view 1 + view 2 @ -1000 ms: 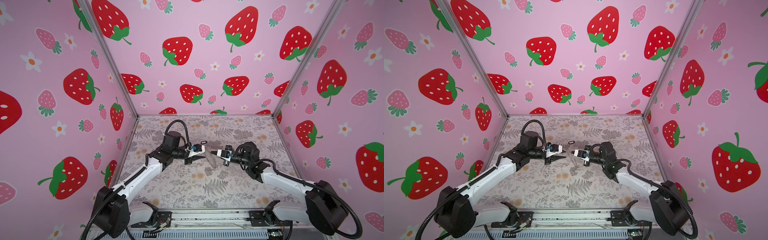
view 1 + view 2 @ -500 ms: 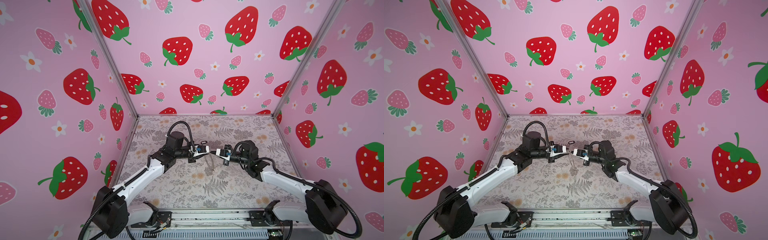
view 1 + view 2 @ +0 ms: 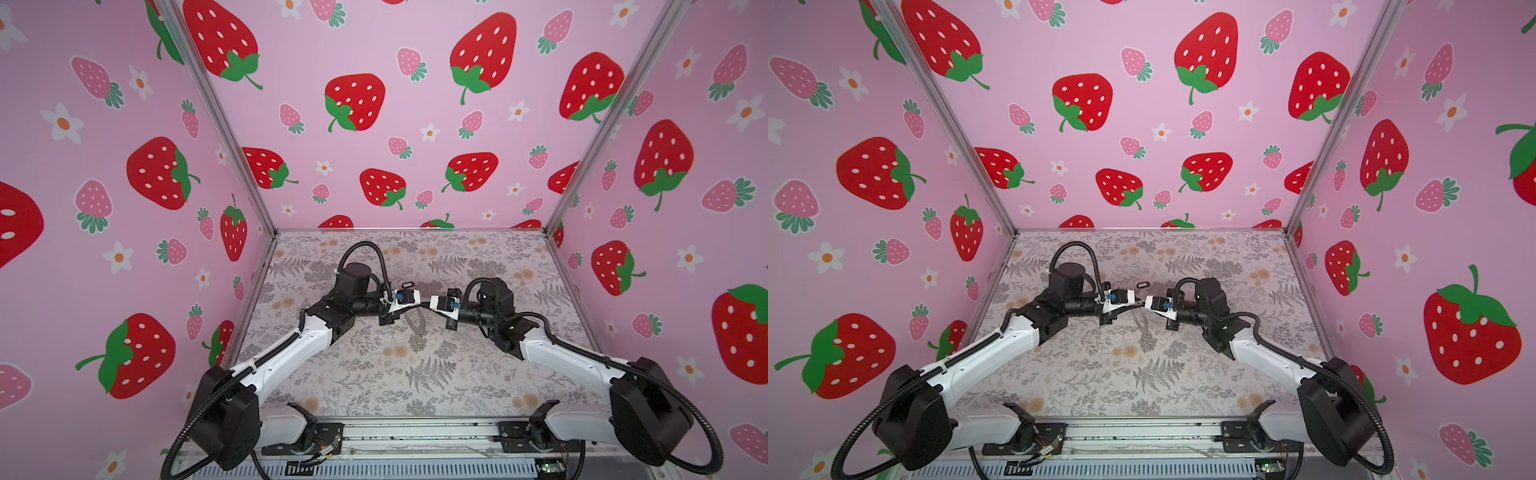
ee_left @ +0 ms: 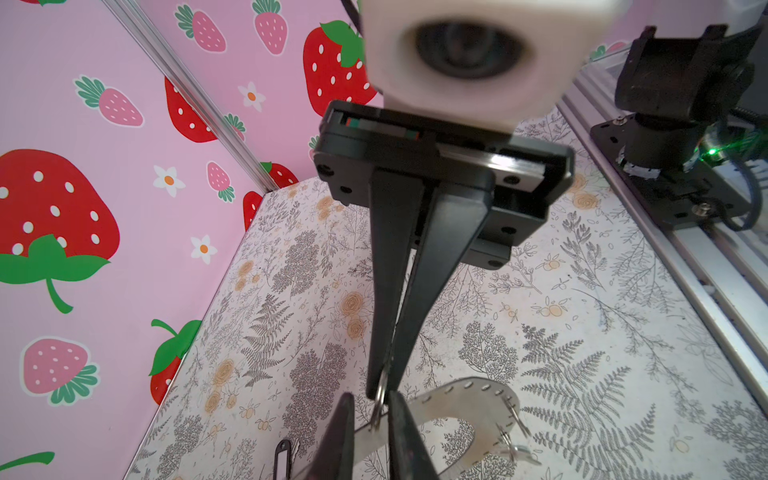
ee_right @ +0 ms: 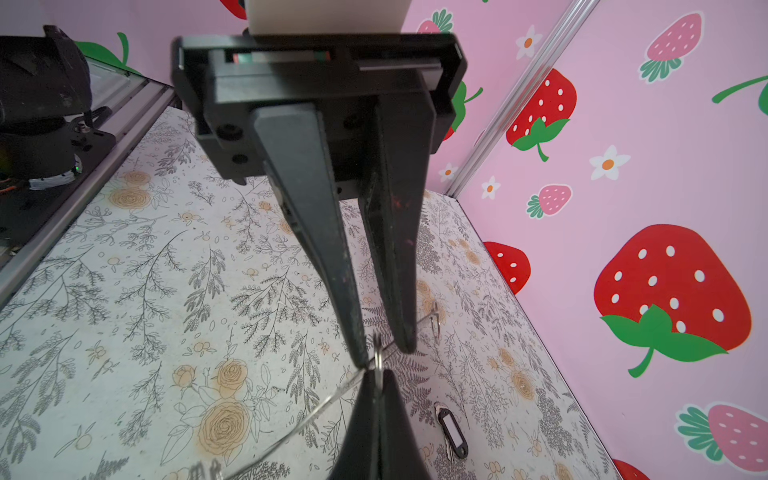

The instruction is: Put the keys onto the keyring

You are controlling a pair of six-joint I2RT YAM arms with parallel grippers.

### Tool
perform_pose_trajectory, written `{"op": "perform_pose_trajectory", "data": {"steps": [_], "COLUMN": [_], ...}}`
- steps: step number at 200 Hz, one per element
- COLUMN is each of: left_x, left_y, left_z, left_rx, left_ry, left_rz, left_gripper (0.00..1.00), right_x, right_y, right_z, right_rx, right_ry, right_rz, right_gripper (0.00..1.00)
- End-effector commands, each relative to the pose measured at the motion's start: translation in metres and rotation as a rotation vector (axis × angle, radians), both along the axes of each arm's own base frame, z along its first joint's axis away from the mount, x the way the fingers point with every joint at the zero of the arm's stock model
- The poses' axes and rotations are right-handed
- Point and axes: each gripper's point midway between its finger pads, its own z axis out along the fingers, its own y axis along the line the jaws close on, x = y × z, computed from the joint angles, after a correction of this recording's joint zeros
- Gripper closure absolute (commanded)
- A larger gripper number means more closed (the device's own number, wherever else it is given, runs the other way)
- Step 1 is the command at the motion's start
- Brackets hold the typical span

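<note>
While right jaws pinch a wire loop point(image 5: 378, 360), left jaws straddle keyring point(image 4: 465, 399).
</note>
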Motion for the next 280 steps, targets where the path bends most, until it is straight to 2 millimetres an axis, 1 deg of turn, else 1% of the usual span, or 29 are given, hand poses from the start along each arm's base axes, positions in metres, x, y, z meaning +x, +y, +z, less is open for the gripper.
{"op": "perform_pose_trajectory", "data": {"steps": [1, 9, 12, 14, 18, 37, 47, 56, 71, 96, 112, 137, 190, 206, 245, 280], "left_x": [-0.001, 0.000, 0.000, 0.000, 0.000, 0.003, 0.005, 0.007, 0.014, 0.022, 0.024, 0.026, 0.030, 0.029, 0.027, 0.022], "left_y": [-0.006, -0.006, -0.006, -0.006, -0.006, -0.007, -0.008, -0.007, -0.003, 0.007, 0.010, 0.010, 0.007, 0.006, 0.003, -0.005], "left_z": [0.011, 0.010, 0.010, 0.010, 0.010, 0.011, 0.011, 0.015, 0.026, 0.047, 0.054, 0.061, 0.076, 0.079, 0.082, 0.081], "left_rx": [-0.026, -0.022, -0.022, -0.021, -0.021, -0.029, -0.038, -0.061, -0.131, -0.251, -0.298, -0.357, -0.427, -0.445, -0.467, -0.466], "left_ry": [-0.015, -0.006, -0.005, -0.005, -0.002, 0.014, 0.025, 0.044, 0.072, 0.110, 0.141, 0.165, 0.169, 0.175, 0.191, 0.206], "left_rz": [-0.031, -0.029, -0.029, -0.029, -0.029, -0.021, -0.017, -0.013, 0.001, -0.008, -0.028, -0.056, -0.086, -0.102, -0.128, -0.161], "left_gripper": [0.88, 0.93, 0.93, 0.97, 1.00, 1.00, 1.00, 1.00, 1.00, 1.00, 1.00, 1.00, 1.00, 1.00, 1.00, 1.00], "right_x": [0.000, 0.001, 0.001, 0.001, 0.001, 0.003, 0.003, 0.004, 0.007, 0.014, 0.013, 0.013, 0.020, 0.019, 0.020, 0.022], "right_y": [0.005, 0.006, 0.006, 0.006, 0.006, 0.005, 0.004, 0.004, -0.003, -0.023, -0.027, -0.024, -0.017, -0.015, -0.011, -0.008], "right_z": [0.021, 0.021, 0.022, 0.022, 0.022, 0.024, 0.028, 0.030, 0.032, 0.038, 0.041, 0.041, 0.056, 0.062, 0.079, 0.093], "right_rx": [0.032, 0.033, 0.034, 0.033, 0.033, 0.038, 0.044, 0.048, 0.047, 0.095, 0.126, 0.156, 0.215, 0.233, 0.294, 0.343], "right_ry": [-0.054, -0.054, -0.055, -0.054, -0.054, -0.058, -0.062, -0.063, -0.075, -0.068, -0.053, -0.014, 0.004, 0.000, -0.008, -0.012], "right_rz": [0.027, 0.026, 0.026, 0.025, 0.023, 0.009, 0.006, 0.002, -0.031, -0.096, -0.109, -0.093, -0.081, -0.066, -0.040, -0.032], "right_gripper": [1.00, 1.00, 1.00, 1.00, 1.00, 1.00, 0.95, 0.88, 0.78, 0.69, 0.67, 0.66, 0.67, 0.67, 0.68, 0.70]}}
